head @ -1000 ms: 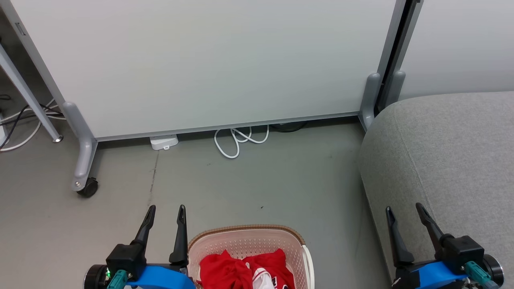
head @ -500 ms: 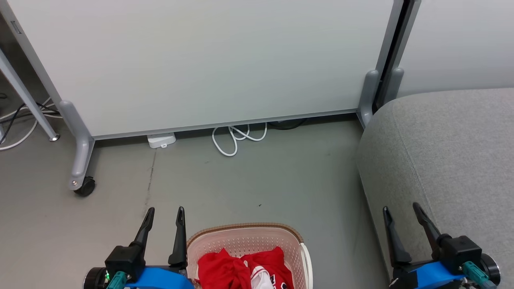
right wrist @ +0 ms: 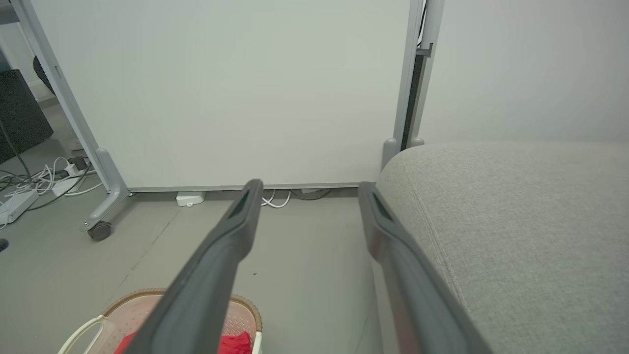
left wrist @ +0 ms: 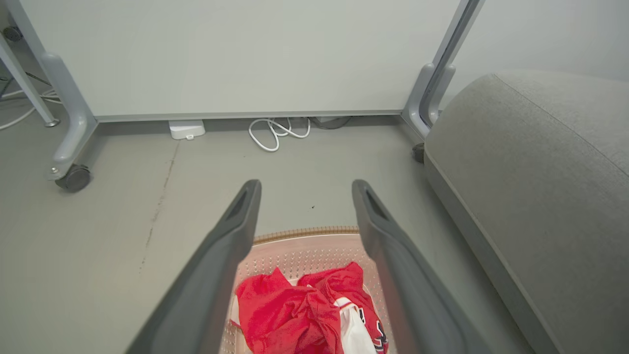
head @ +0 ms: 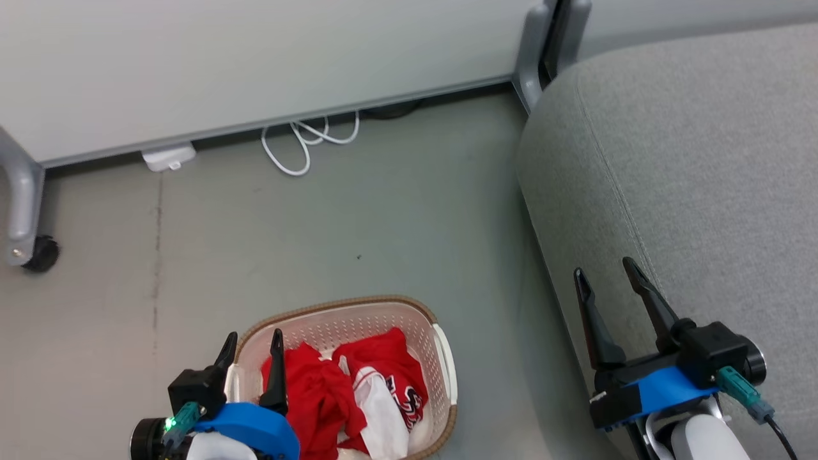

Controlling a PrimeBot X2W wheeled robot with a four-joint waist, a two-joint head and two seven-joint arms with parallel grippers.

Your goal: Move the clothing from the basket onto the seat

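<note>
The cream basket (head: 383,316) with a brown rim sits on the floor at the bottom centre, and its rim (left wrist: 304,231) shows between the fingers in the left wrist view. Crumpled red and white clothing (head: 348,393) lies inside it, also in the left wrist view (left wrist: 295,314). My left gripper (head: 253,342) is open, hanging over the basket's left rim with nothing held. The grey seat (head: 696,160) covers the right side. My right gripper (head: 604,275) stands open over the seat's left edge, empty. The seat (right wrist: 516,221) and basket (right wrist: 236,314) appear in the right wrist view.
A white partition panel (head: 255,57) on grey wheeled legs (head: 22,217) stands behind. A white cable loop (head: 300,140) and a white power block (head: 169,156) lie at its base. Bare grey floor (head: 319,236) separates the basket from the panel.
The head camera has tilted down and shifted, so the whole scene sits higher and further left. More of the basket and seat shows. Both grippers remain open.
</note>
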